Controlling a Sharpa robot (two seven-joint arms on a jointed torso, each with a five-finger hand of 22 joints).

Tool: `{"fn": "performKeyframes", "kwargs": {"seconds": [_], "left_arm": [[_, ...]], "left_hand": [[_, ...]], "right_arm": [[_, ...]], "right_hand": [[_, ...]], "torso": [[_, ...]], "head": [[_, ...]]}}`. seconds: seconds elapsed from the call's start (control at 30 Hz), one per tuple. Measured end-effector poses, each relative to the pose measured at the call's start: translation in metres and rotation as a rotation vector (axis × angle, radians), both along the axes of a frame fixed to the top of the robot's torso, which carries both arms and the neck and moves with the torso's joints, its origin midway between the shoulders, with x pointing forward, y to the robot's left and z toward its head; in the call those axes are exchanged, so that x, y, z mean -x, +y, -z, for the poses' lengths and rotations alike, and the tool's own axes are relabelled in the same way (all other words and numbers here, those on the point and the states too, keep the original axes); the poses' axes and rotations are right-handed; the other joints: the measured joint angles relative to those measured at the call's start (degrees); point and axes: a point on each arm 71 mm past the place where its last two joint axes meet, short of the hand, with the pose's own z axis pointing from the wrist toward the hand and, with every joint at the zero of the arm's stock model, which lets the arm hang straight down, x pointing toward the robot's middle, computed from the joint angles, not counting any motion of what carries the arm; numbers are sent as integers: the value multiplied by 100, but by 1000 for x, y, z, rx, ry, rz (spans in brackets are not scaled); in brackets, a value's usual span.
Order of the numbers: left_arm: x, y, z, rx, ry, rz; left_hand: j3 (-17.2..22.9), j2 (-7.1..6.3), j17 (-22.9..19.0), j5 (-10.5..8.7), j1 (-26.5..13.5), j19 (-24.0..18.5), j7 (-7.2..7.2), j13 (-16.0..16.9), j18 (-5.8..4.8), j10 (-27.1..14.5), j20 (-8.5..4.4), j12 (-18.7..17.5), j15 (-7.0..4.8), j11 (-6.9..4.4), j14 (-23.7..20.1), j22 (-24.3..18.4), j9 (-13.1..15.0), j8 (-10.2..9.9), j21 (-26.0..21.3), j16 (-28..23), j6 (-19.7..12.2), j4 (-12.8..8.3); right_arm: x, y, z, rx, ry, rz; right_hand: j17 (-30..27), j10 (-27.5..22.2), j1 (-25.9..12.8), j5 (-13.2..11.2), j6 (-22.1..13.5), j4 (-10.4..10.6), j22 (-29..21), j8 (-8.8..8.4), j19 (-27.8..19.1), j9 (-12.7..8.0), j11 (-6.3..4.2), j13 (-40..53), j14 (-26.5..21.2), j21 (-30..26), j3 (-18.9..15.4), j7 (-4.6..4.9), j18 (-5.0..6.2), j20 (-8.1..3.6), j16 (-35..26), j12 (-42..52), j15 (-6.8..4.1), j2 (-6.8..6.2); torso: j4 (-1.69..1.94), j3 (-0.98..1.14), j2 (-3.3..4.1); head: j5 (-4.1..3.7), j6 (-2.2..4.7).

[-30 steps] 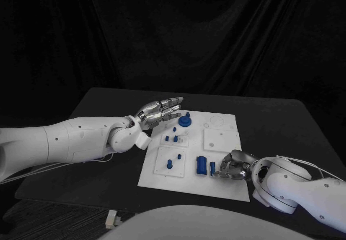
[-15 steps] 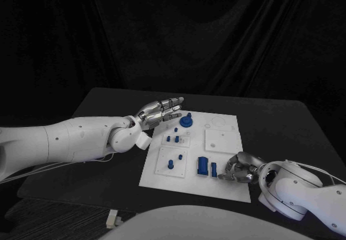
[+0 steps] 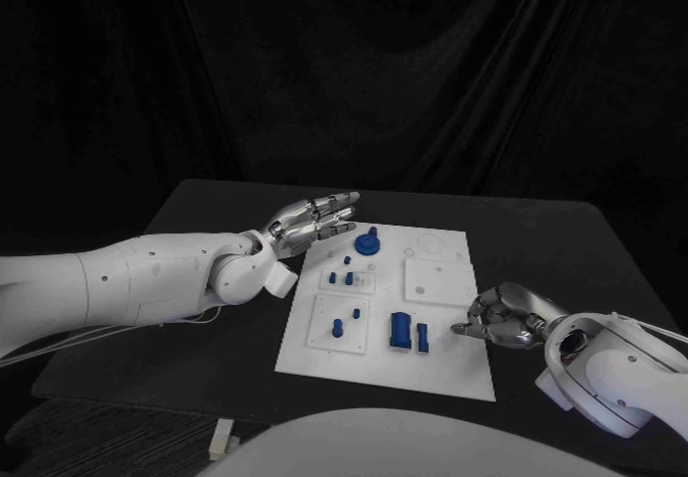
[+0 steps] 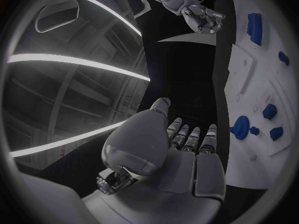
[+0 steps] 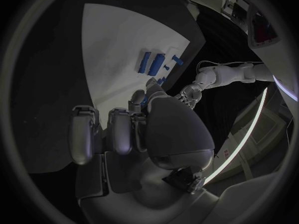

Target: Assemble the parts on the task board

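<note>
- Hovering my right hand (image 3: pixel 502 316) at the board's (image 3: pixel 437 370) right edge, lower right of frame; fingers curled in, nothing visibly held.
- Left hand (image 3: pixel 315 218) hangs flat, fingers apart, at the board's upper-left corner, holding nothing.
- Blue parts (image 3: pixel 409 332) lie low on the board, left of my right hand.
- Risk: reaching with curled fingers could knock those parts sideways.
</note>
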Motion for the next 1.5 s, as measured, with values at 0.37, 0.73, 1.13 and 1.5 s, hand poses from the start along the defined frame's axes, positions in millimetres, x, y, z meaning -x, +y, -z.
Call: {"fn": "performKeyframes", "kwargs": {"seconds": [0.37,0.73,1.13,1.5], "left_arm": [[1,-1,-2,-4,-30,-2],[1,-4,-2,-14,-52,12],[1,-4,-3,-19,-58,18],[1,-6,-2,-19,-59,22]], "left_hand": [[39,-23,1,0,23,41,-10,5,0,23,-41,81,-21,23,21,3,7,22,23,0,114,-39],[39,-23,1,22,23,41,-10,5,0,23,-41,81,-21,23,21,3,6,22,23,0,114,-39],[55,-23,3,22,23,41,-10,4,0,23,-41,81,-21,23,21,2,5,22,23,0,114,-55],[55,-23,4,21,23,41,-10,4,0,23,-41,80,-21,23,21,12,11,22,23,0,113,-55]], "right_arm": [[-5,12,11,-3,24,1],[-13,28,19,3,32,-4],[-16,37,29,25,39,-3],[-20,42,33,49,46,3]], "right_hand": [[-2,2,81,0,486,7,-1,366,21,124,-41,-1,-2,0,7,-40,0,-21,0,0,-39,107],[4,1,44,53,507,39,-2,378,0,164,-41,-1,18,0,-26,-54,0,-41,0,0,-58,142],[-11,1,28,74,628,22,-2,580,0,283,-41,-2,18,0,-43,23,0,-41,0,0,-58,156],[-26,2,114,75,625,-80,-2,563,21,328,-82,-2,17,-1,-18,2,0,-62,0,0,-58,151]], "torso": [[-3,1,8],[24,-8,-4],[32,-3,-8],[43,-1,-13]], "head": [[-50,0],[-57,0],[-62,0],[-91,0]]}}
